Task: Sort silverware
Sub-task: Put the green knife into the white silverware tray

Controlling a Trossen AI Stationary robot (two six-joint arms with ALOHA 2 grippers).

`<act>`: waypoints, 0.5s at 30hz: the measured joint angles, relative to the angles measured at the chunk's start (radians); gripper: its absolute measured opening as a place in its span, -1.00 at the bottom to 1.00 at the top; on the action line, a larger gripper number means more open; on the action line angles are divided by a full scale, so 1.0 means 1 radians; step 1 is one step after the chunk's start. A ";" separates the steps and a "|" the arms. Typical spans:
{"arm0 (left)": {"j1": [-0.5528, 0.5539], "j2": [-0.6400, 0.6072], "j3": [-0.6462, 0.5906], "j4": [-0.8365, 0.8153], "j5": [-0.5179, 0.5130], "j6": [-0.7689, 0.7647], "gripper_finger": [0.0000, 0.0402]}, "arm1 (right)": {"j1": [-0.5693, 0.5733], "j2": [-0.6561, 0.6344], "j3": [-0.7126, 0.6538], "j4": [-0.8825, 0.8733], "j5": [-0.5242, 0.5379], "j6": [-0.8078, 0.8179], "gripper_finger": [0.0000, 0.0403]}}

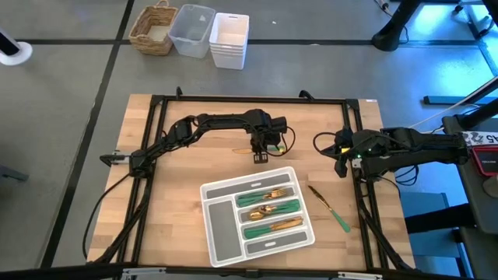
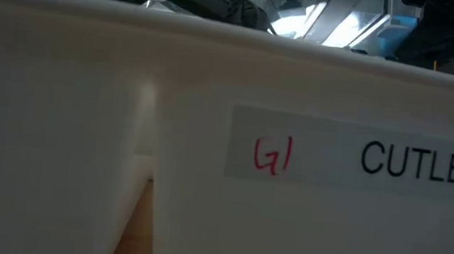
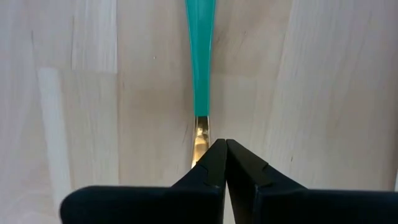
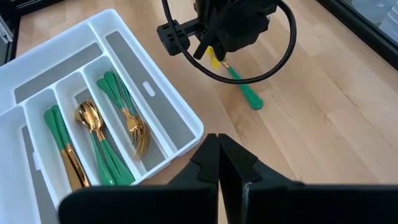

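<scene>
While the right tool [image 4: 219,144] waits pinched together, the left tool [image 3: 221,148] hovers shut over a utensil [image 3: 199,62].

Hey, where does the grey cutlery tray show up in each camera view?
High view: cutlery tray, bottom centre.
Low view: probably the pale labelled wall filling it.
Left wrist view: not in it.
Right wrist view: just ahead of the right tool.
Shared landmark: the left tool.

Even indoor light, mostly sharp views

The table [image 1: 179,194] is evenly lit from above with soft shadows; the low view is dim, filled by a blurred white tray wall [image 2: 206,190], with bright ceiling glare behind.
</scene>
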 joint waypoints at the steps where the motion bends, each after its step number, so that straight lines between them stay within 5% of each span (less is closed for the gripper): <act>1: 0.000 0.000 0.000 0.000 0.000 -0.002 -0.98 | 0.000 0.000 0.000 0.000 0.000 0.000 -1.00; 15: 0.037 -0.095 0.002 -0.028 0.018 -0.001 -0.99 | 0.000 0.000 0.000 -0.015 -0.013 0.000 -1.00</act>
